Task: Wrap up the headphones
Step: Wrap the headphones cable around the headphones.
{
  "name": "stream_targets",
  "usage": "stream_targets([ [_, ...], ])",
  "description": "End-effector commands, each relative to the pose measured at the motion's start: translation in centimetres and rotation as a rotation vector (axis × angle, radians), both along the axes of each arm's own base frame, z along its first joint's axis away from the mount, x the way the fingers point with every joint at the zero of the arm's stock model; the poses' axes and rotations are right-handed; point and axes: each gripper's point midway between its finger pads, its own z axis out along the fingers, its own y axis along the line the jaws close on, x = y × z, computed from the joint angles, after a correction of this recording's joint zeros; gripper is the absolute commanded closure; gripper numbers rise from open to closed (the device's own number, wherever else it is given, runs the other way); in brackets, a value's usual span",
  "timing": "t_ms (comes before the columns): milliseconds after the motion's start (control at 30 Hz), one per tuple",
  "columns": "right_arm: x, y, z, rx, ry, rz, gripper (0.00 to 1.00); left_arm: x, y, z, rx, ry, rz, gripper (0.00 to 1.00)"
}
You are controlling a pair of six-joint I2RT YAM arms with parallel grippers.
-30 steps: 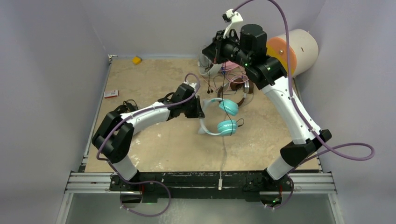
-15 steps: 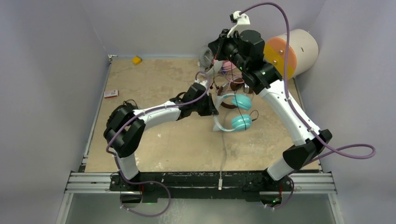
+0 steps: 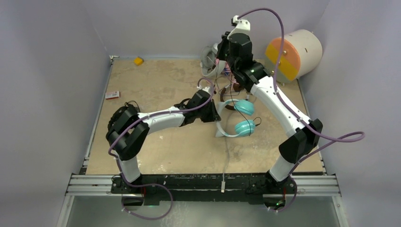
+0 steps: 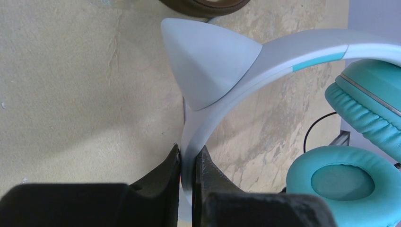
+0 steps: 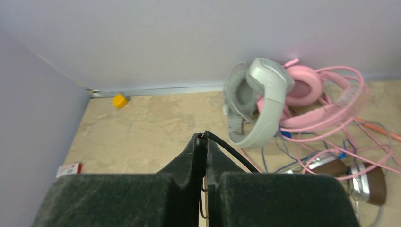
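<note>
The teal-and-white headphones [image 3: 243, 118] lie mid-table, with a white cat-ear headband [image 4: 265, 52] and teal ear cups [image 4: 340, 184]. My left gripper [image 3: 216, 116] [image 4: 188, 153] is shut on that headband just below the cat ear. Raised over the back of the table, my right gripper [image 3: 221, 47] [image 5: 205, 137] is shut on a thin black cable [image 5: 231, 153] that trails down to the right. Which headphones this cable belongs to is hidden. Behind it lie grey-white headphones [image 5: 257, 101], pink headphones [image 5: 307, 90] and a brown-and-silver pair [image 5: 364, 182].
A cream cylinder with an orange-and-yellow face [image 3: 295, 52] stands at the back right. A yellow block [image 3: 138, 60] sits in the back left corner and a small red card [image 3: 112, 95] near the left wall. A thin cable [image 3: 226, 156] runs to the front edge.
My left gripper has slid right with the teal-and-white headphones in it. The right arm has turned and come down a little over the headphone pile, still pinching the black cable.
</note>
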Motion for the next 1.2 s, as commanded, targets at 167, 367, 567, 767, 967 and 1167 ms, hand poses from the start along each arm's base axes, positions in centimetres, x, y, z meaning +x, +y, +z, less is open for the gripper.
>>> stream_targets([
  [167,1.6,-3.4,-2.2,-0.116,0.021,-0.198,0.66,0.5,1.7,5.2,0.032,-0.145,0.026,1.0],
  [367,0.2,-1.7,-3.0,-0.192,0.101,-0.039,0.17,-1.2,3.0,5.8,0.067,-0.123,-0.034,1.0],
  [567,-4.5,-1.5,-2.3,-0.258,0.169,0.152,0.08,-3.3,3.3,6.5,0.038,-0.071,-0.141,1.0],
  [767,-8.9,-2.6,-2.6,-0.279,0.183,0.252,0.1,-4.0,4.6,8.0,0.03,-0.089,-0.17,1.0],
  [967,-13.3,-4.8,-3.5,-0.268,0.165,0.273,0.22,-3.5,6.6,10.1,-0.015,-0.112,-0.134,1.0],
  [1167,-18.6,-5.1,-5.7,-0.185,0.104,0.4,0.49,-2.7,9.1,10.5,0.057,-0.152,-0.063,1.0],
])
